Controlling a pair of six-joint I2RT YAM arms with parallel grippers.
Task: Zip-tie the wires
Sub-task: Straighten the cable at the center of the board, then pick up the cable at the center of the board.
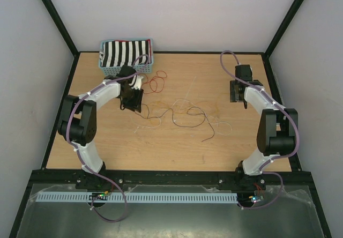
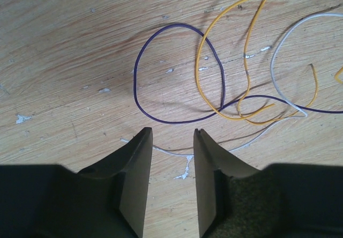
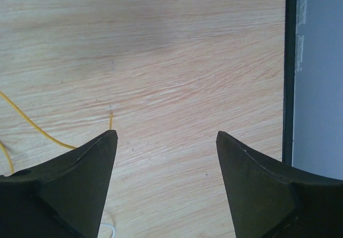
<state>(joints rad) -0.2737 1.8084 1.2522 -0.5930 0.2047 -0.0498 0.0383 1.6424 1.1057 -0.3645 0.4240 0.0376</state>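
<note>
Lying loose in overlapping loops across the middle of the pale wooden tabletop (image 1: pixel 107 147), the thin, curling, plastic-sheathed wires (image 1: pixel 179 114) are seen spread from a red coil (image 1: pixel 158 80) near the blue plastic basket (image 1: pixel 124 68) out toward the right arm. The black two-fingered left gripper (image 2: pixel 172 133) is held just above the board at the tangle's left end, its fingers parted by a narrow gap with nothing between them. A dark violet loop (image 2: pixel 135 82), a yellow strand (image 2: pixel 198 65) and a white strand (image 2: pixel 272 61) lie just ahead of it. The black right gripper (image 3: pixel 166 133) is spread wide over bare wood, well apart from most of the strands (only a yellow end is caught at its left). Such strands are judged very light, limp and springy, likely to slide and uncurl when nudged. They would best be gathered where several cross and pinched low against the board, not at a free end.
</note>
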